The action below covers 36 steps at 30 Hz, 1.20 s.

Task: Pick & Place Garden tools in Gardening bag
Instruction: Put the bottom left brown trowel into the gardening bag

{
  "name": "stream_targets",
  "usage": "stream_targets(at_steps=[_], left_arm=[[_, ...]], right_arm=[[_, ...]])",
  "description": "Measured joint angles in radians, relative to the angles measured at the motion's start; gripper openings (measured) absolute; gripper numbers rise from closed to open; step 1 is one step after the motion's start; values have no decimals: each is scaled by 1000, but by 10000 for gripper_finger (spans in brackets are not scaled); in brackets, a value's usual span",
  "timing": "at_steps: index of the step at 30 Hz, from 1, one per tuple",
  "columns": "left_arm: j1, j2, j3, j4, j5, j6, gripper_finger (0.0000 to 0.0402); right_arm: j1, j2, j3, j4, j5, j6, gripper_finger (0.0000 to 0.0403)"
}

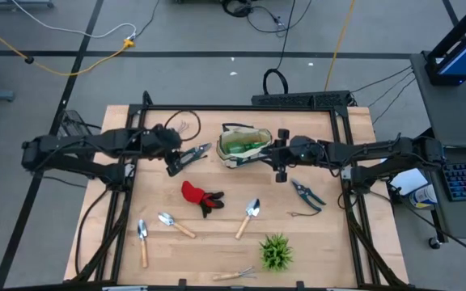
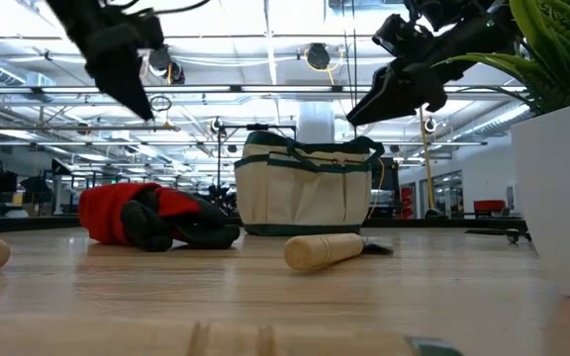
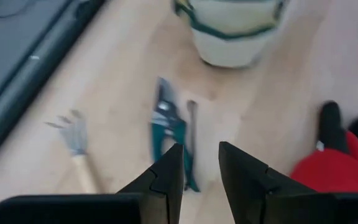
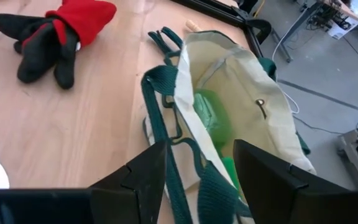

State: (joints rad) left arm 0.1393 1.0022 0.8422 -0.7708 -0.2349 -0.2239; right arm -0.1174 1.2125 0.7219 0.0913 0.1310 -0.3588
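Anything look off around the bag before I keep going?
Mostly fine. The gardening bag stands upright and open with green items already inside. One oddity: its green handle droops down the outside beneath the right tool, and might snag.

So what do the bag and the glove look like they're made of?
The bag looks like soft cream woven fabric, matte, with dark green webbing trim; its walls sag and fold. The glove seems knit red cloth with a black, possibly rubbery coating on the fingers; it lies crumpled.
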Motion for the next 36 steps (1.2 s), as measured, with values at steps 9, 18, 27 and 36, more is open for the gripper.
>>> stream_targets(at_steps=[9,18,27,36], left_arm=[[-77,-15,-162,152,116,-21,108],[-218,-14,-202,175,139,-63,108],[-390,-14,-202,171,141,-214,108],[-551,-7,-202,169,141,-715,108]], right_arm=[[39,0,0,-7,-1,7,177],[42,0,0,-6,-1,6,172],[42,0,0,-6,-1,7,171],[42,-1,0,-7,-2,7,171]])
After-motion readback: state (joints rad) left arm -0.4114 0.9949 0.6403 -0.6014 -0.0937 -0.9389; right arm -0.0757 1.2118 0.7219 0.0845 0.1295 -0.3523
